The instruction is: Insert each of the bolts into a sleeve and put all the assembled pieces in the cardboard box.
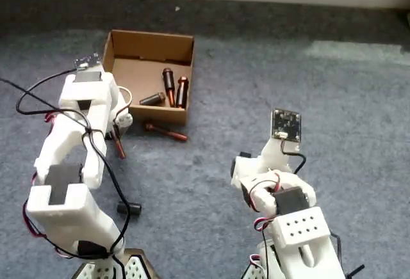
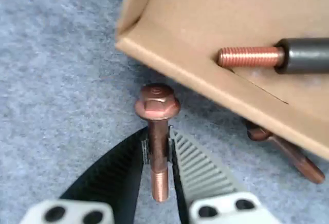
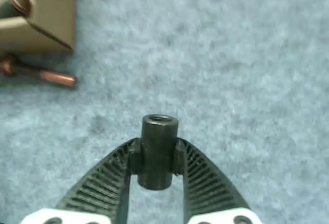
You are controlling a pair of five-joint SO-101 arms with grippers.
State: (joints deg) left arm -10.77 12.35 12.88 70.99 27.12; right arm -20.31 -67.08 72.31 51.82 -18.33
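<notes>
A dark loose sleeve (image 1: 128, 208) lies on the grey surface (image 1: 288, 68) beside the left arm. The right hand (image 3: 157, 149) pinches a second sleeve (image 3: 159, 131), dark and hollow, with its open bore showing. The left hand (image 2: 158, 137) pinches a copper-coloured flanged hex bolt (image 2: 157, 106) by the shank, near the cardboard box (image 1: 148, 37). A second bolt (image 1: 165, 131) lies just beside the box's near wall. Inside lie 3 sleeved pieces (image 1: 168, 86), with copper ends showing.

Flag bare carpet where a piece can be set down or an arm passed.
Widest free patch: carpet right of the cardboard box, beyond the right arm. A smaller one lies between the loose sleeve and the right arm. Crowded: the box's front wall, where the loose bolt lies and the left end effector grips a bolt.
</notes>
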